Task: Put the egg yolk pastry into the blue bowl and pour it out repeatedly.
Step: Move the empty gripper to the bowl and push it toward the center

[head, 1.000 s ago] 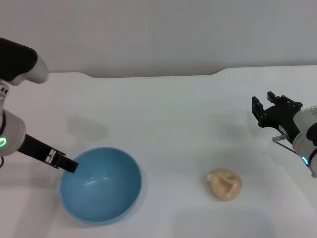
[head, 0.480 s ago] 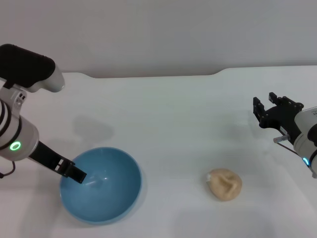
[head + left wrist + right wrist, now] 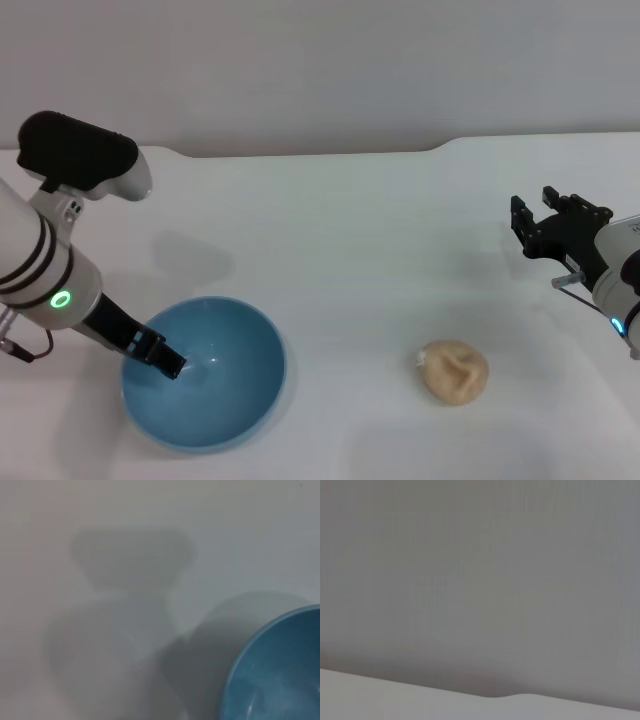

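The blue bowl (image 3: pixel 225 400) stands upright and empty on the white table (image 3: pixel 340 250), at the front left. It also shows in the left wrist view (image 3: pixel 280 675). My left gripper (image 3: pixel 160 360) reaches over the bowl's left rim, with its tip inside the bowl. The egg yolk pastry (image 3: pixel 453 371) lies on the table at the front right, well apart from the bowl. My right gripper (image 3: pixel 558 215) is open and empty, held above the table at the far right, behind the pastry.
The table's back edge meets a plain grey wall (image 3: pixel 320 70). The right wrist view shows only that wall (image 3: pixel 480 580) and a strip of the table's edge (image 3: pixel 395 700).
My left arm has swung rightward and its gripper has slid further down into the bowl. The bowl, the pastry and the right arm have not moved.
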